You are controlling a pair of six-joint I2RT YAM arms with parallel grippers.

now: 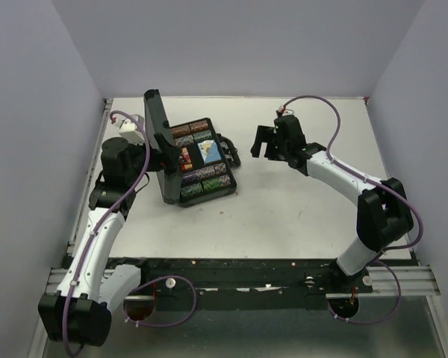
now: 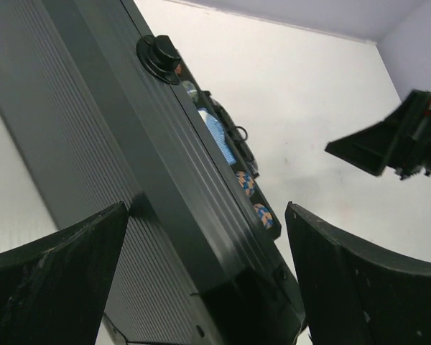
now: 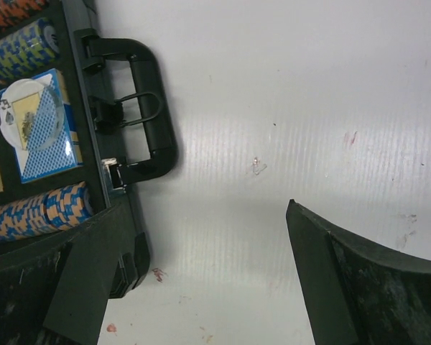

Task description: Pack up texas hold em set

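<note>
Top external shows the left fingers (image 2: 57, 273) spread astride the upright lid (image 1: 158, 127) of the black case (image 1: 209, 198), which lies open at the desk's (image 1: 299, 216) ten o'clock with chip rows (image 1: 201, 173) and blue deck (image 3: 50, 154) exposed, the right fingers (image 3: 359, 287) spread just beside its handle (image 1: 230, 151) at the case's three o'clock.

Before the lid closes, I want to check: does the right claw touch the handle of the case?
Apart. The top view shows bare table between the right claw and the handle.
</note>
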